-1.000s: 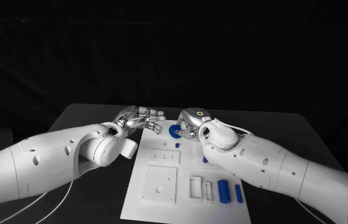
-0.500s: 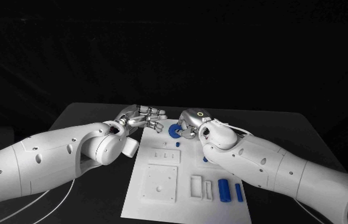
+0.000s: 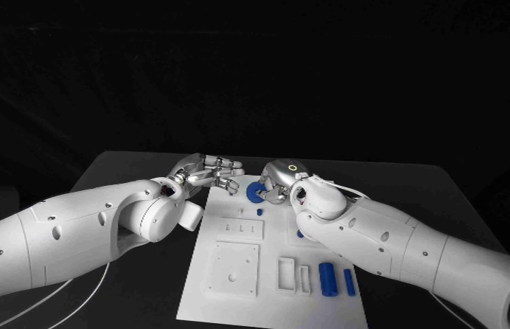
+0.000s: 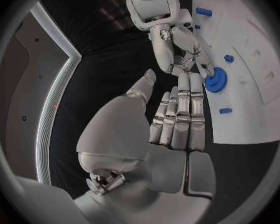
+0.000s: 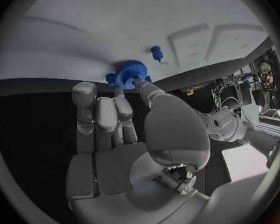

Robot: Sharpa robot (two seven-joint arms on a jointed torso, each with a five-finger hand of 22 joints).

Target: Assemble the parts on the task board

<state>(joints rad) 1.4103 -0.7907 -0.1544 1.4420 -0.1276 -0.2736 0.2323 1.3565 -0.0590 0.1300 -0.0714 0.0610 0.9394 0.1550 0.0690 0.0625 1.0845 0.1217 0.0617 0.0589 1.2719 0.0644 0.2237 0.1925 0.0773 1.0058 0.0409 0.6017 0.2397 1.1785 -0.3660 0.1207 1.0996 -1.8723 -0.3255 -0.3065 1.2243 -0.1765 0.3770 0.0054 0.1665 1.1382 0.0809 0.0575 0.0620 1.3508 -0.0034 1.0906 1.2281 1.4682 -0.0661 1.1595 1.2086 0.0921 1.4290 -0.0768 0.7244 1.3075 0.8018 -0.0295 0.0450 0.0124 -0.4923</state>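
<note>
— At the far end of the white board (image 3: 228, 299), what is the right hand (image 3: 281, 180) doing?

— Its fingertips (image 5: 140, 82) touch a blue gear (image 5: 126, 74) that sits on the board there. Whether it truly grips the gear or only presses it, I cannot tell.

— And the left hand (image 3: 209, 171)?

— It hovers just beside the right one, off the board's far left corner, fingers straight and close together, holding nothing.

— What lies in the board's pockets?

— Nearer the robot than the right hand, two blue cylinders (image 3: 327, 279) lie side by side near a pair of white slots (image 3: 288, 274). A small blue peg (image 3: 260, 212) stands just in front of the gear.

— Do the wrist cameras add anything?

— The right wrist view shows the gear's teeth and the thumb on its rim. The left wrist view shows the right hand's fingers (image 4: 191, 52) coming down onto the gear (image 4: 215, 79).
</note>
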